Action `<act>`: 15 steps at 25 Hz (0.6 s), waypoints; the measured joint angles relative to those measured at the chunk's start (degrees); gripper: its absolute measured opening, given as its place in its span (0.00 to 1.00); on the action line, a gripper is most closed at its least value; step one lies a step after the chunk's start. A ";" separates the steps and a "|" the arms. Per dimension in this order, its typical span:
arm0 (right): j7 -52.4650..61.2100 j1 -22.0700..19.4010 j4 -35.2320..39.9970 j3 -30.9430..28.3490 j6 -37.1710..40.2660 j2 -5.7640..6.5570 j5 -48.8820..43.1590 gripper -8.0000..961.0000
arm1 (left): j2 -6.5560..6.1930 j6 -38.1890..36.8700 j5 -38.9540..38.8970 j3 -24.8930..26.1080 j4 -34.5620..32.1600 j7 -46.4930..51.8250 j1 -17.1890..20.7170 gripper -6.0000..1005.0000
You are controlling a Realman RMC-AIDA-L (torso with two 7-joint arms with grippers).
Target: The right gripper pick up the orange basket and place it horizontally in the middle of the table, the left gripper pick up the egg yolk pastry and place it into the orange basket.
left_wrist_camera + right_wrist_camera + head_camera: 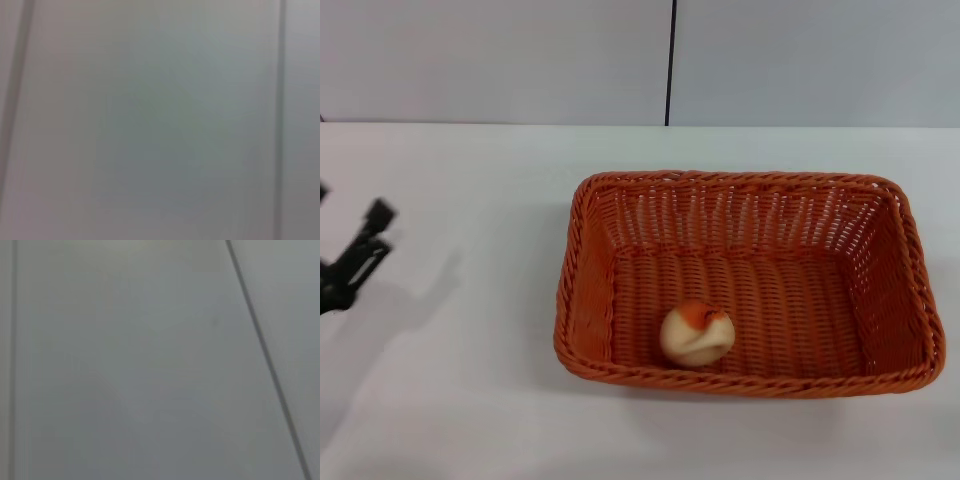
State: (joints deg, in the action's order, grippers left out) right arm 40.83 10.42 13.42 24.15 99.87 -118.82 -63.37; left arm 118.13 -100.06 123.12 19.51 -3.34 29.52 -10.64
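Observation:
The orange basket (pixel 745 285) lies lengthwise on the white table (pixel 470 400), right of the middle in the head view. The egg yolk pastry (pixel 697 333) rests inside it, on the woven floor near the front wall, its orange-red patch facing up. My left gripper (pixel 360 250) hangs above the table at the far left edge of the head view, well apart from the basket and partly cut off by the frame. It holds nothing that I can see. The right gripper is out of view. Both wrist views show only a grey surface.
A grey wall (pixel 520 60) with a dark vertical seam (pixel 672 60) stands behind the table's far edge. The left gripper's shadow (pixel 410 300) falls on the tabletop beside it. Bare table surrounds the basket in front and to the left.

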 joint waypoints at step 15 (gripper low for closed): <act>-10.59 1.75 -8.91 -5.42 -1.05 -0.15 0.01 0.86 | 0.40 -0.34 -0.04 10.68 3.35 -7.44 8.15 0.85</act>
